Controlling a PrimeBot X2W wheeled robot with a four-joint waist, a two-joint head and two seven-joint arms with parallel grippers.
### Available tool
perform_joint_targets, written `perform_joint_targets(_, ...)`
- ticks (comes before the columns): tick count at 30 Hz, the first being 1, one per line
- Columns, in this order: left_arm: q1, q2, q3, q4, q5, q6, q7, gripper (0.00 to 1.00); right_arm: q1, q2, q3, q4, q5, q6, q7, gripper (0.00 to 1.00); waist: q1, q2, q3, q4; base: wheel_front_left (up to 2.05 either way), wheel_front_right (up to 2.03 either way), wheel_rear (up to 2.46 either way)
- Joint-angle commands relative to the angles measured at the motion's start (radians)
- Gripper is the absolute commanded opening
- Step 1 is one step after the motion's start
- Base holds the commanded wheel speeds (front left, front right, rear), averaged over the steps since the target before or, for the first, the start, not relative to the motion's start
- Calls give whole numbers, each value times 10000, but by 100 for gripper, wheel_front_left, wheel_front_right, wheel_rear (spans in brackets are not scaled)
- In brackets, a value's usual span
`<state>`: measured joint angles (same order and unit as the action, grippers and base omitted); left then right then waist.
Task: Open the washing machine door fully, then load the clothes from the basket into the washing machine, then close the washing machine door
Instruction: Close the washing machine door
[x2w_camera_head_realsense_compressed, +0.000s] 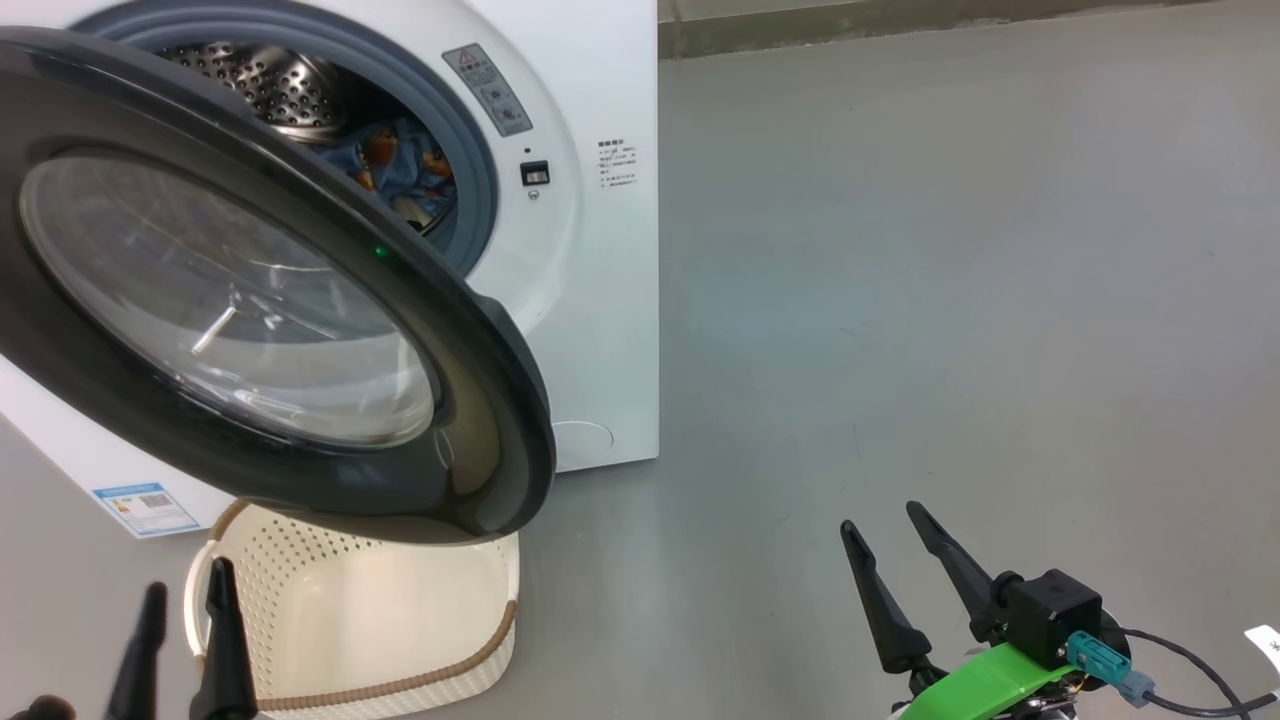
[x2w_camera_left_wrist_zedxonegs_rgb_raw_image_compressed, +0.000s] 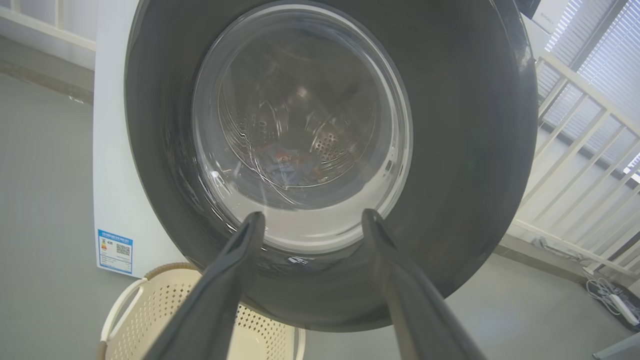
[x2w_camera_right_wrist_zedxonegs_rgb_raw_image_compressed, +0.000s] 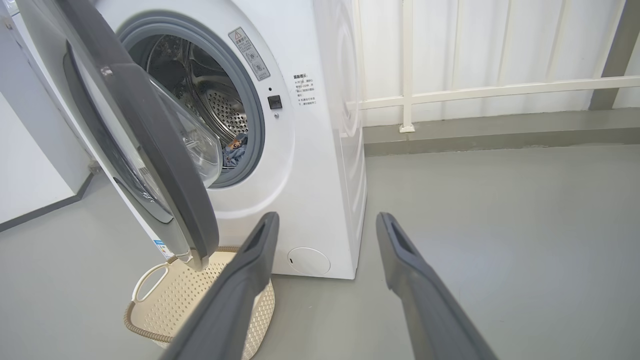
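Glossy black rim and bulging glass are being shown large at the near left of the head view, where the washing machine door (x2w_camera_head_realsense_compressed: 230, 300) is being carried about half open, swung out over the basket (x2w_camera_head_realsense_compressed: 400, 600), whose visible part is lying bare of fabric. Behind the door, the clothes (x2w_camera_head_realsense_compressed: 400, 165), blue with orange bears, are being seen inside the drum (x2w_camera_head_realsense_compressed: 270, 90) of the washing machine (x2w_camera_head_realsense_compressed: 590, 300). The left gripper (x2w_camera_head_realsense_compressed: 187, 580) is being held low at the near left, just beside the basket, its fingers spread with nothing between them. The right gripper (x2w_camera_head_realsense_compressed: 880, 517) is being held at the near right over the floor (x2w_camera_head_realsense_compressed: 900, 300), well apart from the machine, likewise spread and empty. In the left wrist view, the left gripper (x2w_camera_left_wrist_zedxonegs_rgb_raw_image_compressed: 314, 214) is being pointed straight at the door's outer face, near it, though contact cannot be told. The clothes are being glimpsed through the glass. In the right wrist view, the right gripper (x2w_camera_right_wrist_zedxonegs_rgb_raw_image_compressed: 327, 216) is being aimed toward the machine's lower front, well apart from the door's edge. Loading is being judged done, so closing the door is being taken as the step in hand. A push on the door's outer face is being called for next, probably by the left gripper, carried through until the door is sitting flush, with no fabric being trapped at the seal (x2w_camera_head_realsense_compressed: 470, 180).
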<state>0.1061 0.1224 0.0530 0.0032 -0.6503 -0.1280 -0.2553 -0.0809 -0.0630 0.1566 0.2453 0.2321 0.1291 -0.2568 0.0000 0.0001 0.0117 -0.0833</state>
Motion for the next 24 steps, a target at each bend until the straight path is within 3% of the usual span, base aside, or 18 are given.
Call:
perform_joint_targets(1, -312, 122, 486, -299, 493, -27, -62, 100, -140, 30, 263, -270, 42, 16, -49, 100, 0, -1, 11, -4, 0, 0, 0)
perform_joint_targets(6, -122, -64, 900, -249, 2977, -21, -63, 100, -165, 33, 270, -291, 25, 16, -49, 100, 0, -1, 50, -55, 0, 0, 0)
perform_joint_targets(13, 225, -448, 1125, -235, 5139, 87, -63, 100, -191, 40, 224, -312, 9, 16, -49, 100, 0, -1, 84, -134, 0, 0, 0)
perform_joint_targets(24, 635, -701, 1104, -245, 5431, 844, -64, 100, -141, 15, 79, -391, -34, 16, -49, 100, 0, -1, -23, -171, 0, 0, 0)
